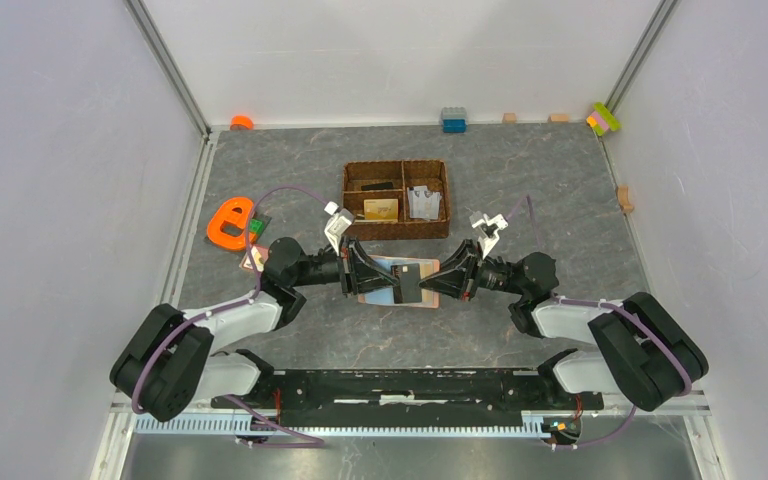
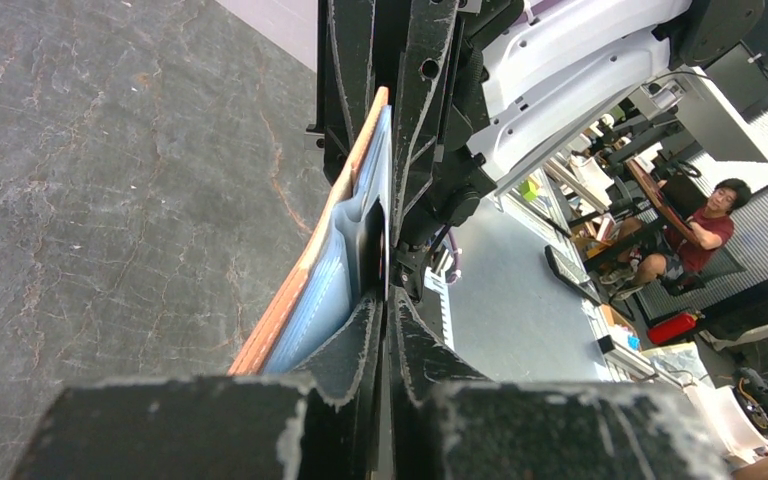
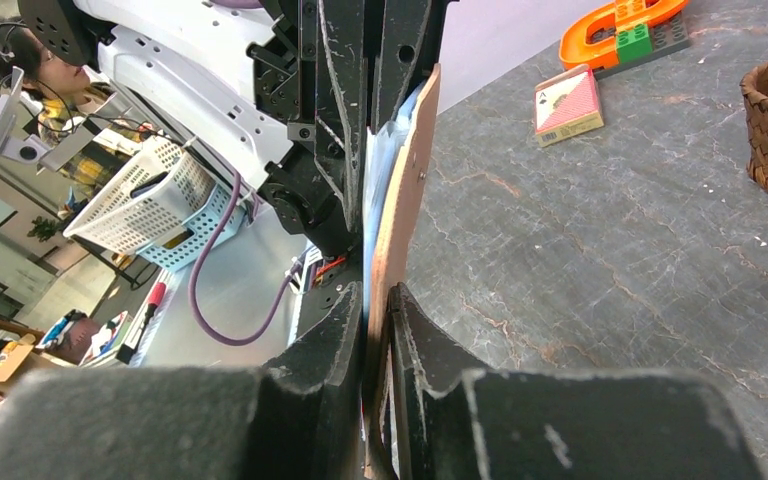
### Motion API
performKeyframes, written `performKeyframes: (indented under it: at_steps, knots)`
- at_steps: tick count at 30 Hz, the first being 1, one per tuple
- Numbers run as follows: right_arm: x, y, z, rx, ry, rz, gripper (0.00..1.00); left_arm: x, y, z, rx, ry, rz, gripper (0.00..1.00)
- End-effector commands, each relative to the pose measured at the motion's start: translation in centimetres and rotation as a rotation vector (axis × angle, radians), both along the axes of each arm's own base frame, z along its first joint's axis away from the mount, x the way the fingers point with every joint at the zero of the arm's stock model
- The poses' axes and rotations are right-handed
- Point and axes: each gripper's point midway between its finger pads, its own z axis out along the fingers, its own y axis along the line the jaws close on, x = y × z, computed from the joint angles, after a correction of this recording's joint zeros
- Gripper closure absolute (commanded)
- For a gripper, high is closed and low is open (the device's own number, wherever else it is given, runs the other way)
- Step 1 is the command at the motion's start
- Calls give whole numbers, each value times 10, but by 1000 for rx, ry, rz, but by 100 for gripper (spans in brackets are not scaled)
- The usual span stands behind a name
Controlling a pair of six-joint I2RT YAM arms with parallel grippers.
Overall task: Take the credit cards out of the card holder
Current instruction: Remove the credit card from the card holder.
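The salmon-pink card holder [image 1: 380, 290] hangs open, light-blue inside, held in the air between my two grippers above the table's middle. My left gripper [image 1: 388, 281] is shut on the edge of the dark grey-blue card [image 1: 410, 283], which stands against the holder's inner pockets. In the left wrist view my left gripper [image 2: 388, 300] pinches a thin dark edge beside the holder [image 2: 300, 290]. My right gripper [image 1: 430, 283] is shut on the holder's right flap, which shows edge-on in the right wrist view [image 3: 405, 190] between its jaws [image 3: 375, 295]. A gold-tan card [image 1: 381, 209] lies in the basket. The pinkish-copper card is not visible.
The brown woven divided basket [image 1: 395, 232] stands just behind the grippers, with a white item [image 1: 425, 203] in its right compartment. An orange toy [image 1: 230, 222] and a red card box [image 1: 253, 260] lie at the left. Small blocks [image 1: 453, 120] line the back wall.
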Motion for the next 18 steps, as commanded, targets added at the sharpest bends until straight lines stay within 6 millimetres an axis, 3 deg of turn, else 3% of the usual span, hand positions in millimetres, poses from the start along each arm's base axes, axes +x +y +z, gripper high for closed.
performKeyframes:
  at_steps: [1, 7, 13, 18]
  knots:
    - [2, -2, 11, 34, -71, -18, 100, -2, -1, 7, -24, -8, -15, 86]
    - [5, -1, 11, 31, -68, -22, 100, -2, -5, 8, -44, 7, -35, 81]
    - [5, -3, 11, 32, -66, -31, 100, 9, -5, 4, -26, 35, 20, 97]
    - [19, -16, 7, 34, -43, -122, 100, 29, 7, -2, -8, 59, 136, 98]
